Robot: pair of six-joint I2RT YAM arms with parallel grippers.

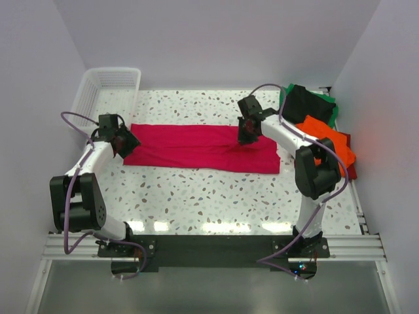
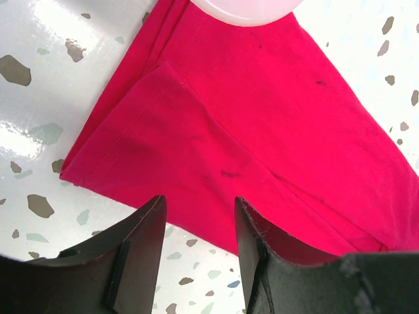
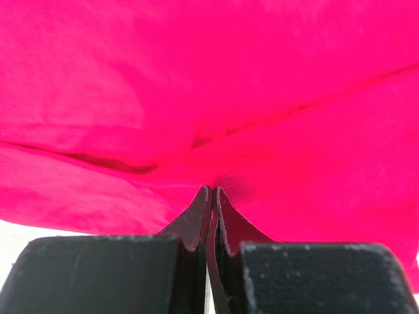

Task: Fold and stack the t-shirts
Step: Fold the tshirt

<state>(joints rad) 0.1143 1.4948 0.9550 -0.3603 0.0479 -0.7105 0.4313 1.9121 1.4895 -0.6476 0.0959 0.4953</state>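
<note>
Crimson-pink t-shirt [image 1: 190, 148], pinched by right end effector [image 3: 211, 195]

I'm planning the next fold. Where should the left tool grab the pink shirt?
The left end of the shirt, coming low from the left: its layers end there in a flat edge on the table, just ahead of the open left tool.

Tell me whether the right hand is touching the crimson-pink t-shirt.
Touching. The right wrist view shows the right hand, shut, pressed into the crimson-pink t-shirt, whose creases gather at its tips.
</note>
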